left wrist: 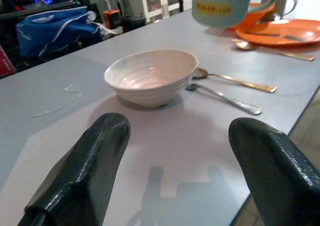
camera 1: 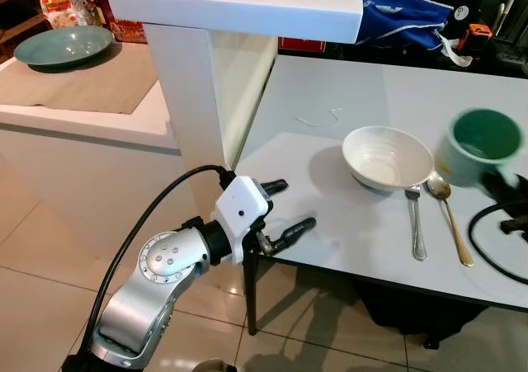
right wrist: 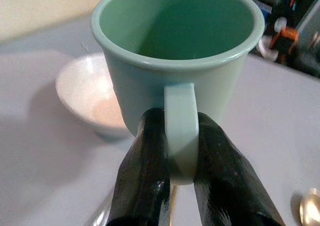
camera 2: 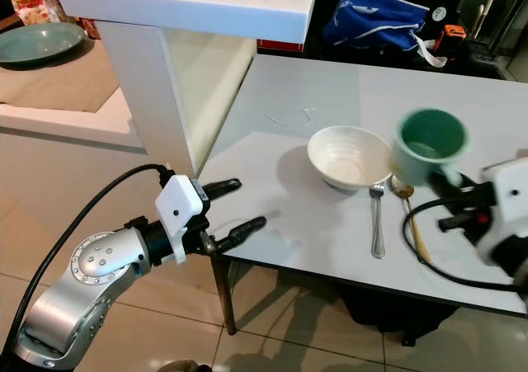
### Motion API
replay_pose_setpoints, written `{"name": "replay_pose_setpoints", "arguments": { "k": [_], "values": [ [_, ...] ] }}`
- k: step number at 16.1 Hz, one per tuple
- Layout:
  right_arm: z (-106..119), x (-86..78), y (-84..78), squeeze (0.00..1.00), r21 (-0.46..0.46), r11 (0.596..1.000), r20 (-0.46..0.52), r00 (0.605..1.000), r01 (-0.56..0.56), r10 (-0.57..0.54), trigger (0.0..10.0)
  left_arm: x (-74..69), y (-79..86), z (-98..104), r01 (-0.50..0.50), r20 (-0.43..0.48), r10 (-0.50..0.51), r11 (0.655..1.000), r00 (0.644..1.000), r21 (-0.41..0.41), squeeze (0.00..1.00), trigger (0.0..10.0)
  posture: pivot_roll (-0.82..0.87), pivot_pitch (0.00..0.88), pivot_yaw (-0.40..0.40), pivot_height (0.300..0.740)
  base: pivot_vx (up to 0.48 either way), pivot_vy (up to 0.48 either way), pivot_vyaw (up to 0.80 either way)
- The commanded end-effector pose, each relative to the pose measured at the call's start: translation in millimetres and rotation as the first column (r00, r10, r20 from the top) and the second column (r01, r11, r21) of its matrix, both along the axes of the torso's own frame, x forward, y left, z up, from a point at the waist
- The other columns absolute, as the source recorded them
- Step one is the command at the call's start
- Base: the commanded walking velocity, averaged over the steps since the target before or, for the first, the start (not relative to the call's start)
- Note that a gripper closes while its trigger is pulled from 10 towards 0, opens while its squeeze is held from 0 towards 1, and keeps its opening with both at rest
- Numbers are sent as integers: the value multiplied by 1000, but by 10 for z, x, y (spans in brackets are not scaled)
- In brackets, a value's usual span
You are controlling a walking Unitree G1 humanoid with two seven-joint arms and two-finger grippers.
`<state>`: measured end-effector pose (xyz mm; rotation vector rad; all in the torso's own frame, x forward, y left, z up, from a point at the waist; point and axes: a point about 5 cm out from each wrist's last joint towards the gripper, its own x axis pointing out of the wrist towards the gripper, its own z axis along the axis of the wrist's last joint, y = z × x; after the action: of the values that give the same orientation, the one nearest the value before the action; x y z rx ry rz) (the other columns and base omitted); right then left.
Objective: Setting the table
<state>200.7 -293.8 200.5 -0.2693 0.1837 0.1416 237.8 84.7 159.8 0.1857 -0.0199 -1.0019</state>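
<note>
My right gripper (right wrist: 177, 151) is shut on the handle of a pale green mug (camera 2: 429, 146), which hangs upright in the air just right of the white bowl (camera 2: 348, 156). The bowl sits on the grey table (camera 2: 313, 223). A silver fork (camera 2: 378, 220) and a gold spoon (camera 2: 409, 214) lie side by side right of the bowl, below the mug. My left gripper (camera 2: 233, 205) stands open at the table's near left corner, fingers pointing toward the bowl, with nothing between them.
A white counter (camera 1: 239, 5) on a white pillar rises left of the table. A green plate (camera 1: 63, 45) rests on a lower counter at far left. A blue bag (camera 2: 375, 19) lies behind the table. An orange plate (left wrist: 280, 31) shows in the left wrist view.
</note>
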Motion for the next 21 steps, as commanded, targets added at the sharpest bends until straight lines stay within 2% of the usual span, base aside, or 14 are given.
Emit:
{"name": "replay_pose_setpoints", "arguments": {
  "k": [1,2,3,4,6,8,10,12,15,19,21],
  "values": [
    [-44,-31,-56,0,-28,999,-57,998,19,-20,10000,-15,24,39,11,10,-11,1000,1000,-5,0,10000,-44,9,25,740,0,0,0],
    [-70,-63,-37,0,0,1000,-82,997,-4,5,10000,-6,45,30,1,3,-1,1000,1000,-8,0,10000,-44,9,17,740,0,0,0],
    [-120,-129,-53,0,13,1000,-148,989,-17,19,10000,-3,56,17,-4,8,4,1000,1000,21,0,10000,-38,13,9,740,0,0,0],
    [-174,-161,-78,0,15,1000,-193,981,-18,20,10000,-5,42,22,-3,5,3,1000,1000,16,0,10000,-36,10,9,740,0,0,0],
    [-231,-183,-107,0,8,1000,-221,975,2,0,10000,-35,0,36,23,-3,-23,1000,1000,2,0,10000,-41,0,30,740,0,0,0],
    [-355,-101,-29,0,51,998,-197,980,31,-20,10000,-55,-52,-20,74,-28,-74,997,997,-5,0,10000,-42,0,27,740,0,0,0],
    [-435,56,103,0,99,995,-178,984,33,-15,10000,-73,-84,12,105,-39,-106,994,994,-13,0,10000,-25,0,37,740,0,0,0],
    [-582,212,224,0,89,996,-192,981,8,10,10000,-107,-95,-19,135,-67,-135,991,989,1,0,10000,-16,0,33,740,0,0,0],
    [-704,475,367,0,83,996,-175,984,-13,28,10000,-68,-28,-38,90,-54,-88,995,995,31,0,10000,-1,0,27,740,0,0,0],
    [-677,791,454,0,71,997,-100,995,-9,16,10000,-60,-4,-12,69,-45,-67,997,997,37,0,10000,17,1,20,740,0,0,0],
    [-631,989,582,0,75,996,-67,996,-56,61,10000,-64,19,-11,62,-45,-60,997,997,41,0,10000,20,4,19,740,0,0,0]
  ]
}}
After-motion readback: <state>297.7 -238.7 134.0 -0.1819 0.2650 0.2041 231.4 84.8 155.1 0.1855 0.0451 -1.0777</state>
